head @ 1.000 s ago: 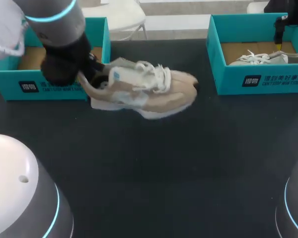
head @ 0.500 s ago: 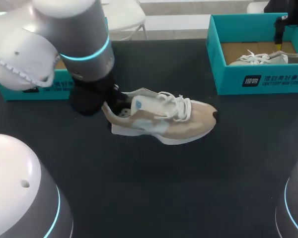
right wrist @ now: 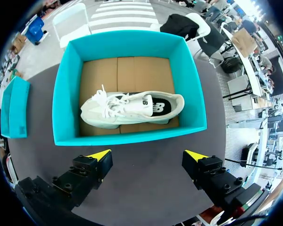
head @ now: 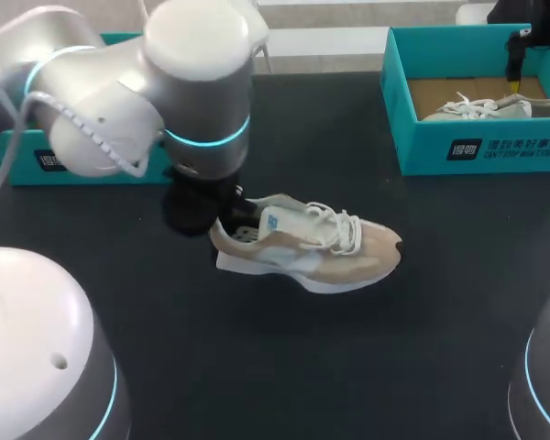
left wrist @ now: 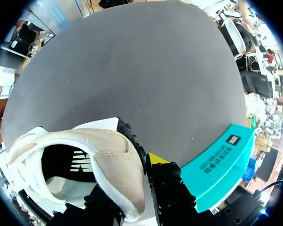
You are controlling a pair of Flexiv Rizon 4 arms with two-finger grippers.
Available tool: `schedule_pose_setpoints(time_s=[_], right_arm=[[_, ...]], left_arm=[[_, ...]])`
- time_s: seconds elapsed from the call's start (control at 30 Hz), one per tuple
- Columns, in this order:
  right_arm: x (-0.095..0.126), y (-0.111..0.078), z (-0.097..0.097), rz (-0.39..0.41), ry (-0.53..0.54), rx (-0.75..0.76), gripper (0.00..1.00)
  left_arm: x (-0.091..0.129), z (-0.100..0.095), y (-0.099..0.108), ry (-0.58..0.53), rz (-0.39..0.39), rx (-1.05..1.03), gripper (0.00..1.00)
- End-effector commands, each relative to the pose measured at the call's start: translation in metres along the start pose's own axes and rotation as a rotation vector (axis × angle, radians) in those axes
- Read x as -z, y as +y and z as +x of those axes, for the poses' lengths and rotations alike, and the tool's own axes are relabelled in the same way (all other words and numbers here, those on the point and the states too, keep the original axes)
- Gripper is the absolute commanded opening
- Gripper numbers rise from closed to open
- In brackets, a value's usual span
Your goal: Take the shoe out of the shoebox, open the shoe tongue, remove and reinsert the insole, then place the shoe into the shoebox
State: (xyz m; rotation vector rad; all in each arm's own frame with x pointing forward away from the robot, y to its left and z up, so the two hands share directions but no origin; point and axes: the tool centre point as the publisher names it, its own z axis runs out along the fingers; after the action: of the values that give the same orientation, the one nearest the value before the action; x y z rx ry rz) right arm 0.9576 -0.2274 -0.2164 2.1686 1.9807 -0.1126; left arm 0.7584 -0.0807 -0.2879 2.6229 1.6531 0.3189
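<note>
A beige shoe [head: 316, 246] with white laces lies toe to the right at the middle of the black table [head: 348, 367]. My left gripper [head: 227, 220] is shut on its heel collar [left wrist: 120, 165], one yellow tip [left wrist: 155, 158] outside the heel and the other finger hidden inside. Whether the sole touches the table I cannot tell. The teal shoebox [head: 27, 158] behind my left arm is mostly hidden. My right gripper [right wrist: 148, 157] hangs open above a second teal shoebox [right wrist: 132, 136] that holds a white shoe [right wrist: 132, 108].
The second shoebox [head: 481, 151] with the white shoe [head: 495, 107] stands at the back right. In the left wrist view a teal box wall [left wrist: 221, 160] lies beside the gripper. Bare table stretches in front of the beige shoe.
My left arm has carried the beige shoe away from the left shoebox, toward the front and right, to the middle of the table. The right arm has not moved.
</note>
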Motion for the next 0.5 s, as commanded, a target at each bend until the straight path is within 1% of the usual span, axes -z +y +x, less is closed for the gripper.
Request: schedule_pose_setpoints(time_s=[0.03,0.3,0.5], right_arm=[[0.0,-0.001,0.0,-0.002,0.001,-0.001,1.0],[0.0,-0.001,0.0,-0.002,0.001,-0.001,1.0],[0.0,-0.001,0.0,-0.002,0.001,-0.001,1.0]], left_arm=[[-0.016,-0.009,0.008,0.021,0.031,-0.001,0.0],[-0.042,-0.013,0.007,0.046,0.064,-0.03,0.0],[-0.053,-0.017,0.003,0.051,0.091,-0.041,0.0]])
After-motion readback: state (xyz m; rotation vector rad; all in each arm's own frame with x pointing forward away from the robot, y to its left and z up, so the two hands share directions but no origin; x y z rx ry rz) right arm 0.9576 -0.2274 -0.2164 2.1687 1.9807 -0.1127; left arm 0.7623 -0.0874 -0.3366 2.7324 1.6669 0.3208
